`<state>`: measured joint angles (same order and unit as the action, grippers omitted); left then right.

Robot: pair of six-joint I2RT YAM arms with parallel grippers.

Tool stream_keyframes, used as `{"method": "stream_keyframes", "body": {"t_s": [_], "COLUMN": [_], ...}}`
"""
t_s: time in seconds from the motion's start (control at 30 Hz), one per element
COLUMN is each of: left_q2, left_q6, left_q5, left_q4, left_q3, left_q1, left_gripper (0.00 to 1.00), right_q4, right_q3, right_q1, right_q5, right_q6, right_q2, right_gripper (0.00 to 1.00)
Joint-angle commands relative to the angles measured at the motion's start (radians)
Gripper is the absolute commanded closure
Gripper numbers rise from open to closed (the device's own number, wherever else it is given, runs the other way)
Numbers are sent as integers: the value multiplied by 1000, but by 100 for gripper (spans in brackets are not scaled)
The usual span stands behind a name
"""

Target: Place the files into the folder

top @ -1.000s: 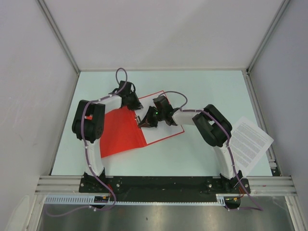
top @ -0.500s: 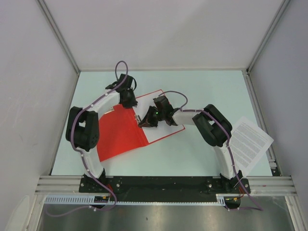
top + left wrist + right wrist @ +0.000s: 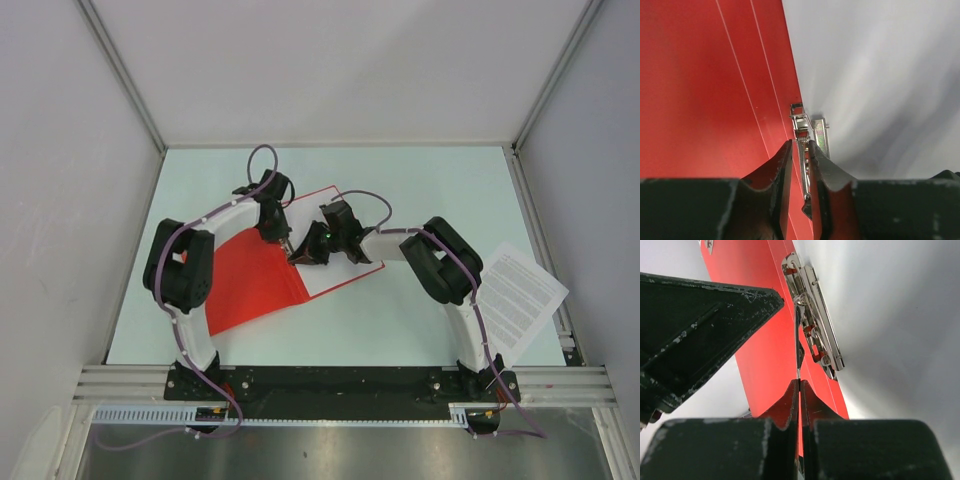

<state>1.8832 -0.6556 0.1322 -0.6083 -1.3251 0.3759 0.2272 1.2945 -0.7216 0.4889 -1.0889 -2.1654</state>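
Note:
The red folder lies open mid-table, with a white file sheet on its right half. More files lie at the table's right edge. A metal clip sits along the spine. My left gripper straddles the clip's raised lever, its jaws a narrow gap apart. My right gripper is shut, and the thin lever runs into its fingertip seam. The two grippers nearly touch.
White walls with metal rails enclose the table on three sides. The sheets on the right overhang the rail beside the right arm's elbow. The left arm's elbow hangs over the folder's left cover.
My left gripper swung from the folder's back edge forward to the clip, beside the right gripper. Its elbow shifted. The right arm stayed put.

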Motion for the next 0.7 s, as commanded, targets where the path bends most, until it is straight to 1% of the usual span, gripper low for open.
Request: {"method": "stream_keyframes", "body": {"t_s": [0.0,0.37,0.5,0.6,0.63,0.67], "left_q2": [4,54,79,108,116,134], "left_q6": [-38,-38,-27,13,40,51], "left_q5": [47,52,78,90,90,90], "left_q4": [27,47,50,42,30,27], "left_q3": [0,0,-2,-10,-23,-29], "left_q1": [0,-6,-12,-19,-19,-19], "left_gripper": [77,78,85,95,100,100], "right_q4": [-98,-78,-89,-133,-144,-155], "right_q3": [-47,-66,-67,-67,-69,-66], "right_q1": [28,31,31,39,42,44], "right_q5": [-96,-90,-93,-119,-127,-133], "right_q6": [37,29,41,96,113,148], "right_q2": [-24,-17,-19,-16,-16,-16], "right_gripper": [100,100,100,100,100,100]}}
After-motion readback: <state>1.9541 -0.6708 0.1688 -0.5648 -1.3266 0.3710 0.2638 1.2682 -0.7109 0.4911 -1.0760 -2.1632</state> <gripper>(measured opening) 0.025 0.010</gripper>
